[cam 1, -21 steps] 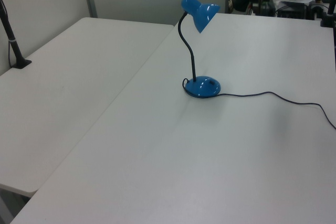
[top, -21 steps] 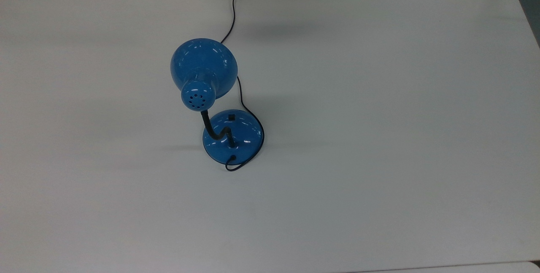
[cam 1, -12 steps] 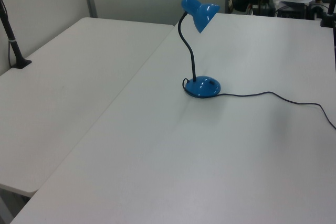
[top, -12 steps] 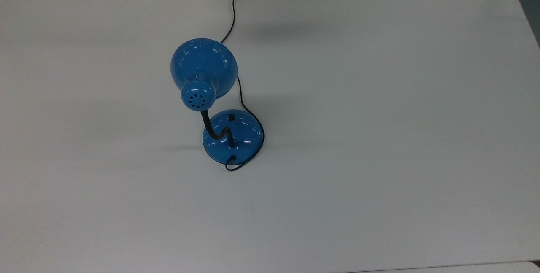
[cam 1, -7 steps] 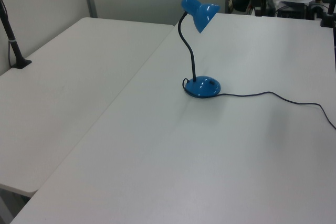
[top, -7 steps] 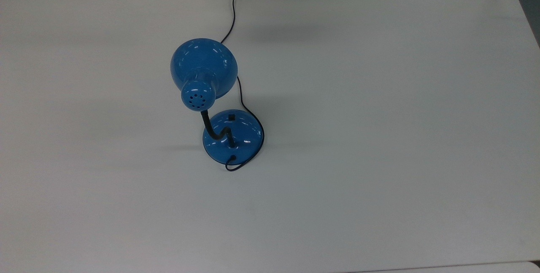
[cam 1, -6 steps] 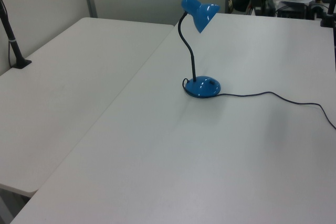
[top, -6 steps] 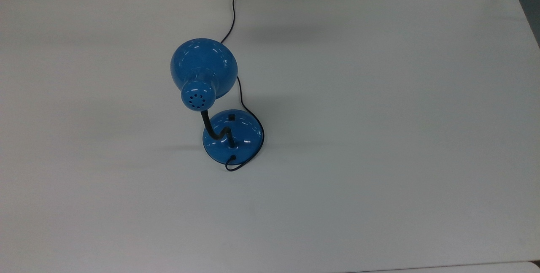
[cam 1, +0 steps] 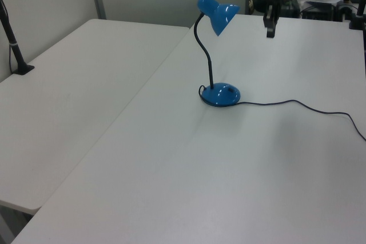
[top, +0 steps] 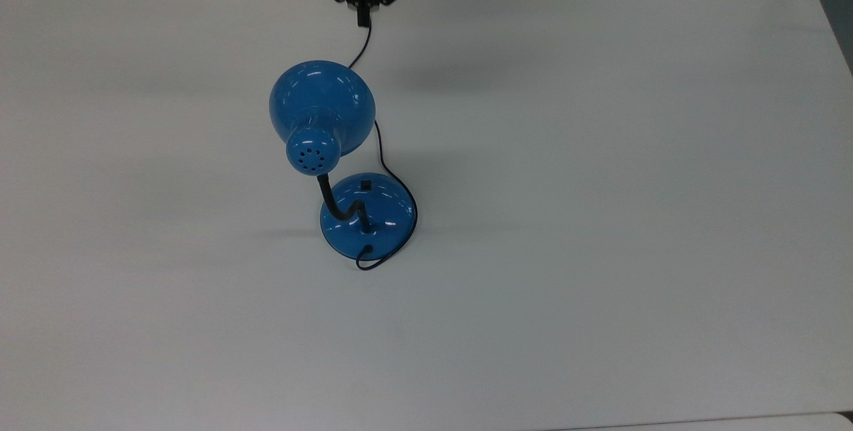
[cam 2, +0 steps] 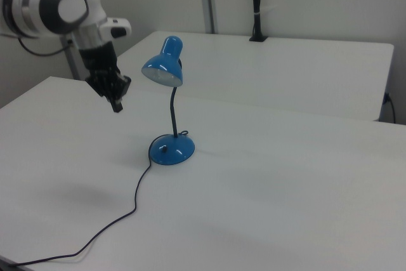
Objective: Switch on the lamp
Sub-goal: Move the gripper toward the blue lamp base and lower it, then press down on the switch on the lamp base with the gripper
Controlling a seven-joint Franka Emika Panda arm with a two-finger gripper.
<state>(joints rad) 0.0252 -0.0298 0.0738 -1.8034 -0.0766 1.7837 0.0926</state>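
Right view: gripper [cam 2: 117, 105] hanging above table [cam 2: 266, 176], well to the right view's left of lamp [cam 2: 170, 106], touching nothing; fingers drawn together, no gap visible, nothing held. Lamp standing mid-table on round glossy blue base [top: 368, 216], small black switch [top: 365, 185] on top. Black bendy neck [cam 1: 203, 55] rising upright, curving over. Domed shiny shade [top: 322, 108] tilted down, opening toward gripper side. Thin black cord [cam 2: 120, 220] trailing off across smooth white tabletop.
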